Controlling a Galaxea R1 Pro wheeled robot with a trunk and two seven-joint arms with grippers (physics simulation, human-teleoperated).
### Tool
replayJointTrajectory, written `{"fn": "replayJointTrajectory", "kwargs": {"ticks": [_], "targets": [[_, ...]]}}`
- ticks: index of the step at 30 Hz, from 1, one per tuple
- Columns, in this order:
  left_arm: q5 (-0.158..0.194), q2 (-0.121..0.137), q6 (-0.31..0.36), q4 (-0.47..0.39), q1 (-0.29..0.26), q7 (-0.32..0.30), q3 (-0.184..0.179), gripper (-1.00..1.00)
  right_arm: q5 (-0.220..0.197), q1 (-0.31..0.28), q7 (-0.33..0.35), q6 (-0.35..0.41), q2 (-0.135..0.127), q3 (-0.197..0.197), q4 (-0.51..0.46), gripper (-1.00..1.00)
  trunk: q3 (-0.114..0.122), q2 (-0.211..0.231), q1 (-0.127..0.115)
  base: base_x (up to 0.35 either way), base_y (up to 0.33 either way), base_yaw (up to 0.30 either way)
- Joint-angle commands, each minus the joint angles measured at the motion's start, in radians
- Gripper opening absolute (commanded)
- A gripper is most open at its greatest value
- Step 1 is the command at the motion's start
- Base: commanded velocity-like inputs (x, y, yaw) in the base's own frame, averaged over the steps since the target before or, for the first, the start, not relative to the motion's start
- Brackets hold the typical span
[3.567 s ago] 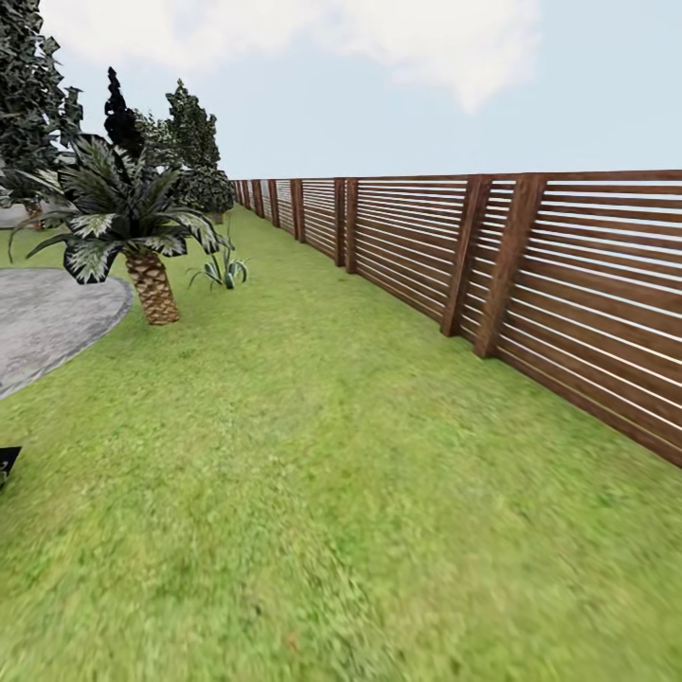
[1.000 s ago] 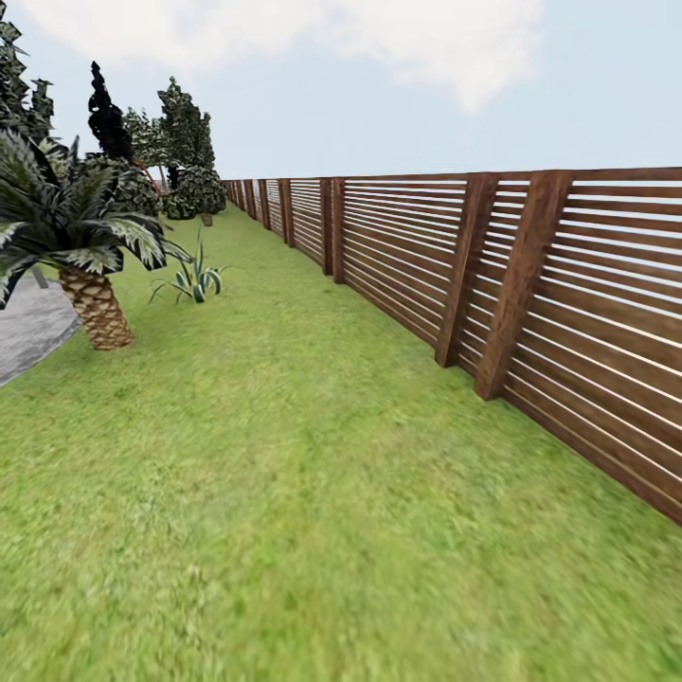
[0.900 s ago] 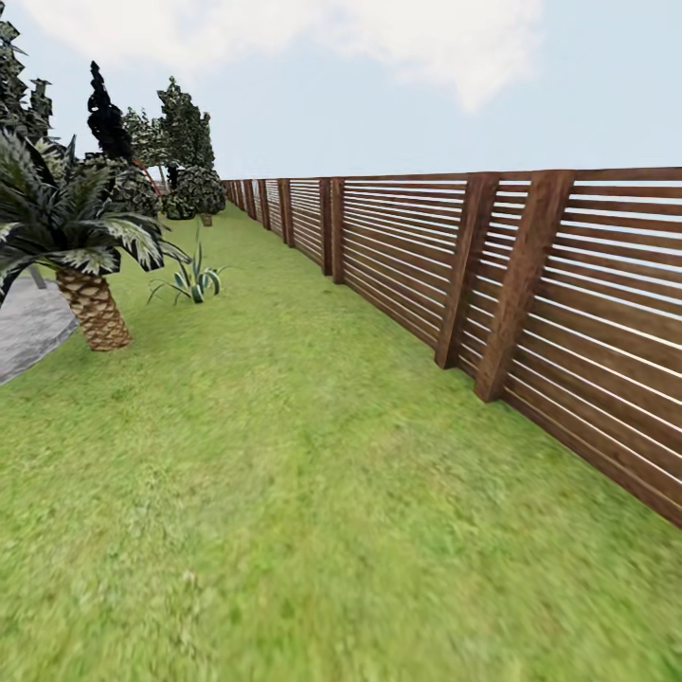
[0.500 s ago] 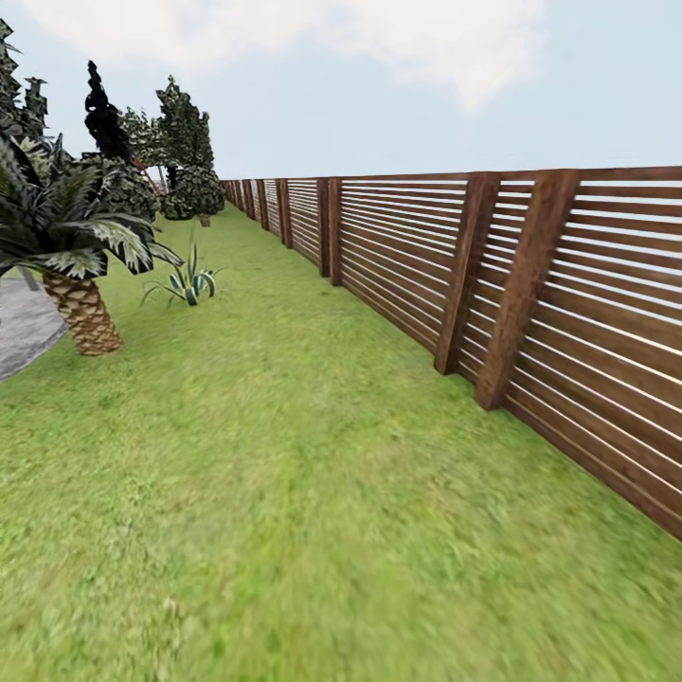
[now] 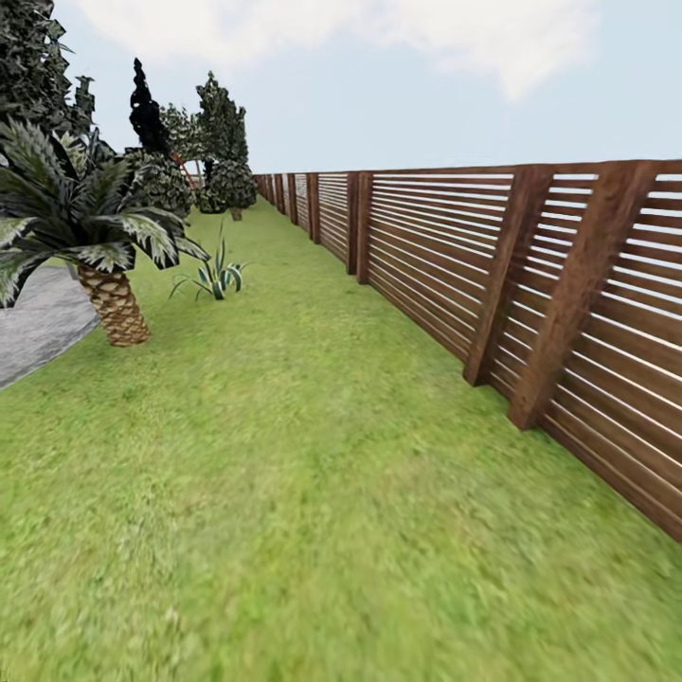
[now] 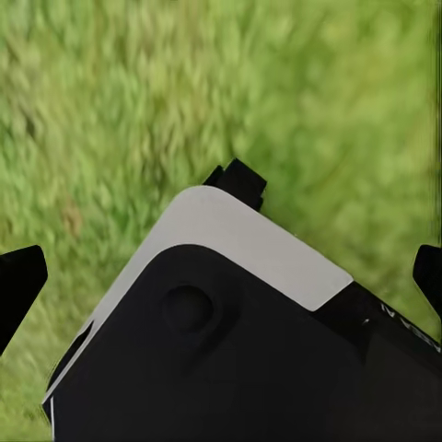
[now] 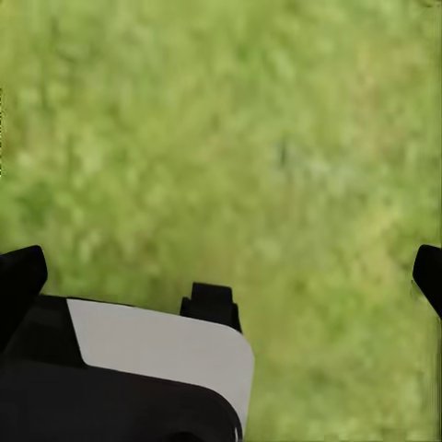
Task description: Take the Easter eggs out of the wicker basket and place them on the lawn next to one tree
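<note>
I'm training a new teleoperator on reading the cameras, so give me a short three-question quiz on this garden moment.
1. True or false: the wooden fence runs along the right of the lawn in the head view.
2. What stands closest to the grey paved patch? A) palm B) small spiky plant C) fence
3. What surface lies beneath the left gripper and right gripper?

Key: 1 true; 2 A; 3 grass.

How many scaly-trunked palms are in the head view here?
1. The palm stands on the lawn at the grey paved patch's edge, a small spiky plant just beyond it. Others may be hidden behind its fronds.
</note>
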Motion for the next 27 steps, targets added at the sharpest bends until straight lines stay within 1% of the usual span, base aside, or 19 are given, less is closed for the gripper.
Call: {"fn": "replayJointTrajectory", "kwargs": {"ticks": [1, 9, 27], "targets": [[-0.006, 0.0, 0.001, 0.001, -0.001, 0.003, 0.008, 1.0, 0.006, -0.001, 0.0, -0.005, 0.0, 0.002, 0.003, 1.0, -0.002, 0.0, 0.001, 0.313, -0.075, 0.217], [-0.006, 0.0, 0.001, 0.001, -0.001, 0.003, 0.008, 1.0, 0.013, -0.001, 0.0, -0.005, 0.001, 0.002, 0.003, 1.0, -0.011, 0.0, 0.001, 0.315, -0.016, 0.217], [-0.006, 0.0, 0.001, 0.001, 0.0, 0.003, 0.008, 1.0, 0.014, -0.001, 0.0, -0.005, -0.001, 0.002, 0.003, 1.0, -0.031, 0.0, 0.001, 0.317, 0.0, 0.217]]}}
